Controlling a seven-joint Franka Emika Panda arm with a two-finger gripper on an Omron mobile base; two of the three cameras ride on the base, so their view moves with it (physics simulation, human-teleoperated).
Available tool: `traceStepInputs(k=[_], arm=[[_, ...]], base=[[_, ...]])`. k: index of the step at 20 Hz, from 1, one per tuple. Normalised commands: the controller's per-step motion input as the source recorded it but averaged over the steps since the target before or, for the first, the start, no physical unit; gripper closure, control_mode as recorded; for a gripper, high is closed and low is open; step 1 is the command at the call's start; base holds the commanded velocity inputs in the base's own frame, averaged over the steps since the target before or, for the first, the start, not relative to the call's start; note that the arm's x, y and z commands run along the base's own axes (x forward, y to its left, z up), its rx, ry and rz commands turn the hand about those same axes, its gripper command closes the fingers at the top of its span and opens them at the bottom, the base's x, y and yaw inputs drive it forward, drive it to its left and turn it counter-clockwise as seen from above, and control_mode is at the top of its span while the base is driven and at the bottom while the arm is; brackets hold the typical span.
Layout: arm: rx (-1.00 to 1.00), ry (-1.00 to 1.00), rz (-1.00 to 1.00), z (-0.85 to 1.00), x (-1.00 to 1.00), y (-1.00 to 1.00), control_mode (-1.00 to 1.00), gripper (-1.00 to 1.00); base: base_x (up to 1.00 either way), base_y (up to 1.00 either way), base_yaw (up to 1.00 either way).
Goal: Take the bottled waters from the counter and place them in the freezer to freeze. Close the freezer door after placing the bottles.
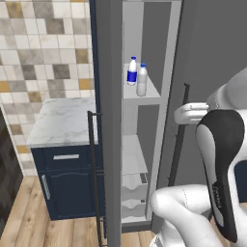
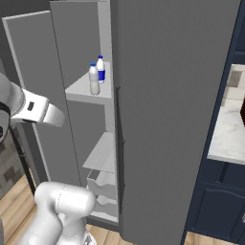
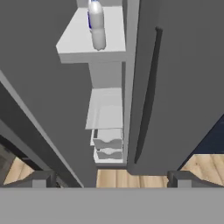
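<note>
1. Left base view puts both bottled waters on the upper shelf (image 1: 144,94) of the freezer (image 1: 166,72), in the upper middle of the frame: the dark-blue-labelled bottle (image 1: 131,71) stands just behind and beside the plain whitish bottle (image 1: 142,80), both upright.
2. With the bottles shelved, the step in hand is, by my judgement, closing the freezer door (image 1: 207,53), which stands open left of the compartment in that frame, its thin black bar handle (image 1: 179,135) running down left of centre.
3. The gripper (image 3: 111,178) has its jaws wide apart and holds nothing; its fingertips (image 3: 40,179) show at the bottom corners of the hand view, facing the open compartment.
4. To do it well, I would bring the hand round to the door's outer face near the handle edge, then push in a smooth arc until the panel meets the cabinet, keeping the arm (image 1: 219,159) out of the closing gap.
5. The marble counter (image 1: 62,120) at the centre left of the left base view carries no bottle.
6. The blue label is too small to read; no brand or writing can be made out anywhere.
</note>
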Motion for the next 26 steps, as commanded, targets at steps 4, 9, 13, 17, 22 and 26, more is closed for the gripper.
traceStepInputs(k=[4, 9, 13, 17, 22, 26], arm=[[0.09, 0.04, -0.01, -0.53, -0.06, 0.00, -1.00, -1.00], [0.00, 0.12, -0.04, -0.52, 0.00, 0.00, -1.00, -1.00], [0.00, 0.11, -0.04, -0.62, 0.00, -0.01, -1.00, -1.00], [-0.02, 0.09, -0.02, -0.68, 0.00, -0.10, -1.00, -1.00], [0.00, 0.05, -0.01, -0.30, 0.00, -0.05, -1.00, -1.00], [0.00, 0.00, 0.00, 0.00, 0.00, 0.00, -1.00, -1.00]], base=[[0.00, 0.00, 0.00], [0.00, 0.00, 0.00], [0.00, 0.00, 0.00], [0.00, 0.00, 0.00], [0.00, 0.00, 0.00], [0.00, 0.00, 0.00]])
